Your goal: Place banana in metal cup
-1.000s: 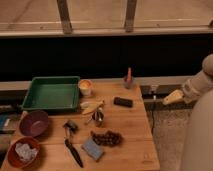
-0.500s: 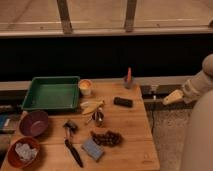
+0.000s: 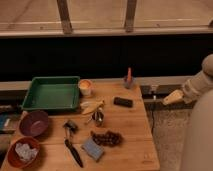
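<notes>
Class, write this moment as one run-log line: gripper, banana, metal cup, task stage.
gripper: open, empty, right of table | banana: on table, next to metal cup | stage: banana not yet picked

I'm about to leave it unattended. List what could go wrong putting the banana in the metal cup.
The small pale yellow banana lies right beside the small shiny metal cup; grasping it could tip the cup. The open claw hangs off the edge of the wooden table, so its reach may brush the flat black block. The banana looks longer than the cup is wide and might fall out.
</notes>
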Motion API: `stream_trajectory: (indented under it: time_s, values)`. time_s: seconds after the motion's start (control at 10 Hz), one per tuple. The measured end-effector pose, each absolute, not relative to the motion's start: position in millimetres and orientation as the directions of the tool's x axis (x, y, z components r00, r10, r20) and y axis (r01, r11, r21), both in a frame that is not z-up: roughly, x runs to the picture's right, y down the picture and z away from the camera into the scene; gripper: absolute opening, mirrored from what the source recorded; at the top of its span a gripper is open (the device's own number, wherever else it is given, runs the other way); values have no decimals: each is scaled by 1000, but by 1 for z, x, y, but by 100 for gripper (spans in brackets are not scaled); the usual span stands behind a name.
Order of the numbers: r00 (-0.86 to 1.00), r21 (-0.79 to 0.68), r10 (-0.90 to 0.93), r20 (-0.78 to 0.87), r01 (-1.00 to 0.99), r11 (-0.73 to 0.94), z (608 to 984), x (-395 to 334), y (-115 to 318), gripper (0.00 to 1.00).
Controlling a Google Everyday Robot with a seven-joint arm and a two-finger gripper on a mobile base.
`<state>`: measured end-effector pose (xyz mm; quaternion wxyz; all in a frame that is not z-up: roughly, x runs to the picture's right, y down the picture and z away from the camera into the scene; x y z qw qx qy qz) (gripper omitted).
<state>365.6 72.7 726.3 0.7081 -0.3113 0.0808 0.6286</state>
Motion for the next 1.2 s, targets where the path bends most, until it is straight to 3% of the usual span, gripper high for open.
stream_trajectory:
  time_s: [0.7,1.2]
  values:
    - [329,-476,824,-462,-876,83,714,315,72,78]
    - [386,-374,810,-441,-900,225,729,243,79,78]
